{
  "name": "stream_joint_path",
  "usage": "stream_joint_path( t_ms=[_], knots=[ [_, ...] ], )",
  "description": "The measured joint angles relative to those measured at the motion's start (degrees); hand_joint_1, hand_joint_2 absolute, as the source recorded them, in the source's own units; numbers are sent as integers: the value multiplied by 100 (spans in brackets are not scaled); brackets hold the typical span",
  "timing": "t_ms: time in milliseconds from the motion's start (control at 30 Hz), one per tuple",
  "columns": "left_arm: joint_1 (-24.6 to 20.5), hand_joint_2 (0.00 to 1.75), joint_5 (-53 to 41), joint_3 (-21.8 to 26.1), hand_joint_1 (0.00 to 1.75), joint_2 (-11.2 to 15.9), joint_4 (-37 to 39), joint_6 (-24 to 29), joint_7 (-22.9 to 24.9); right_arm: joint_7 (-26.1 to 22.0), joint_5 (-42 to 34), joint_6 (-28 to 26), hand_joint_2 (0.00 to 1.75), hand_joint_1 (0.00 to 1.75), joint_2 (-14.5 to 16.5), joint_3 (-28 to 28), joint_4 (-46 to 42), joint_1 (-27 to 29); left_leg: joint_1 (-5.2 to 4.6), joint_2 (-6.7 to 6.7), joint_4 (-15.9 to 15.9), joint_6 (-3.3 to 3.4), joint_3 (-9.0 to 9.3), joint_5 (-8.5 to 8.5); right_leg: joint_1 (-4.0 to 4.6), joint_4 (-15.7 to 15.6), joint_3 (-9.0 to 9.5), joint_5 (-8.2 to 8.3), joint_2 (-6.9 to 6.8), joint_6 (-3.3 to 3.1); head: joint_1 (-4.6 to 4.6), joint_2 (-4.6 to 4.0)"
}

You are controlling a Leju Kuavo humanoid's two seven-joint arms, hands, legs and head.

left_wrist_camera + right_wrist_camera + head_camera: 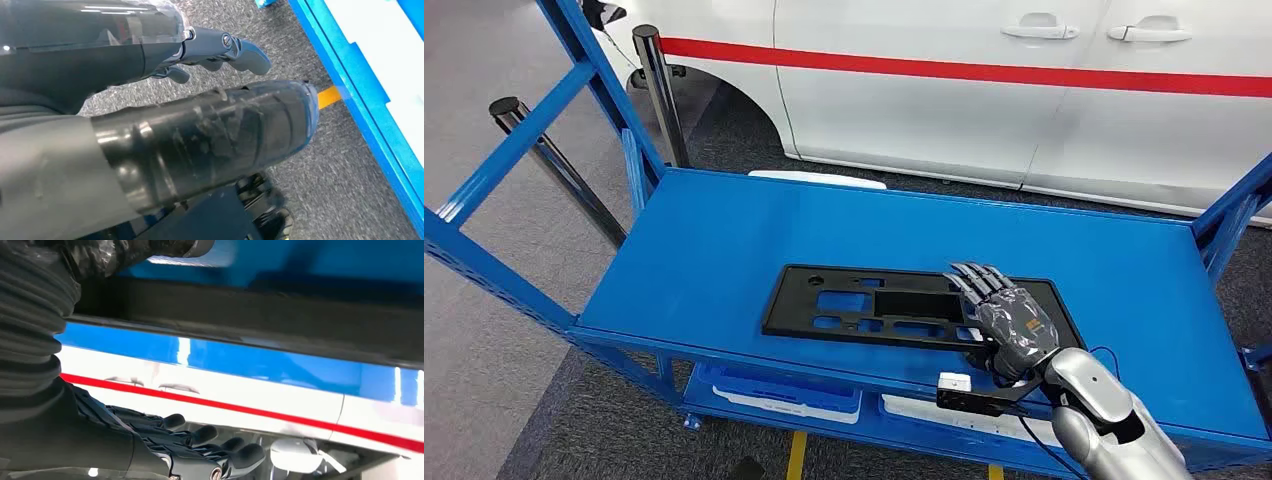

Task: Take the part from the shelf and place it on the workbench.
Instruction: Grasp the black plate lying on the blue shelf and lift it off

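A flat black part [874, 305] with several cut-outs lies on the top deck of the blue shelf [724, 240], near its front edge. My right hand [1009, 320] is over the part's right end, fingers stretched out across its top. In the right wrist view the part's black edge [250, 315] runs between the thumb and the fingers [210, 460], with a gap between the fingers and the part. My left hand [220, 75] hangs beside the shelf above the grey floor, holding nothing, fingers loosely apart.
A white car [984, 90] with a red stripe stands close behind the shelf. Blue uprights rise at the shelf's left [584, 60] and right [1234, 210]. Two black posts [659, 90] stand at the left. White trays [784, 395] sit on the lower deck.
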Motion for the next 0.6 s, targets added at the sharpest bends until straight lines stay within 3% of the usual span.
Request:
stream_joint_path(
  t_ms=[100, 133, 233, 300, 400, 467, 533, 567, 600],
  knots=[
    [13, 0, 4, 0, 0, 0, 0, -7, 0, 27, -4, 43, 175, 0, -38, 67, 86, -55, 0, 0, 378, 6, -209, -20, 12, 4, 4, -3, -3, -3, -1, 0],
    [17, 0, 5, 0, 0, 0, 0, -9, 0, 37, -3, 54, 175, 0, -54, 94, 120, -82, 0, 0, 256, 23, -166, 115, 17, 5, 9, -5, -1, -2, -2, 0],
    [8, 0, 5, 0, 0, 1, 0, -10, -5, 51, -2, 65, 175, 0, -89, 143, 176, -153, -23, -2, -870, 118, 338, 665, 30, 5, 29, -15, 8, 16, -1, 0],
    [-1, 0, 5, 0, 0, 3, 0, -10, -11, 57, 2, 73, 175, 0, -108, 167, 205, -180, -55, -7, -1236, 161, 497, 746, 33, -6, 20, -8, 8, 64, 0, 0],
    [8, 0, 14, 0, 0, 4, 0, -9, -14, 135, 101, 72, 175, 0, -134, 227, 248, -224, -49, -11, -1315, 212, 523, 784, 30, -23, 20, -10, 5, 160, 1, 0],
    [1, 0, 32, 0, 0, 4, 0, -8, -18, 257, 271, 15, 175, 0, -172, 279, 277, -291, -22, -5, -1388, 263, 551, 832, 26, 267, -109, -212, 4, 198, 3, 0],
    [-2, 0, 51, 0, 0, 3, 0, -8, -22, 425, 546, -114, 175, 0, -191, 333, 316, -339, -23, 3, -1402, 288, 554, 842, 16, 965, -441, -560, 4, 222, 4, 0],
    [2, 0, 57, 0, 0, 3, 0, -7, -23, 526, 736, -197, 175, 0, -191, 368, 342, -347, -25, 4, -1396, 292, 552, 839, 13, 1289, -601, -667, 4, 235, 3, 0],
    [7, 0, 62, 0, 0, 3, 0, -6, -24, 635, 953, -282, 175, 0, -190, 409, 371, -349, -25, 4, -1389, 294, 553, 833, 9, 1451, -688, -669, 3, 247, 3, 0]
  ],
)
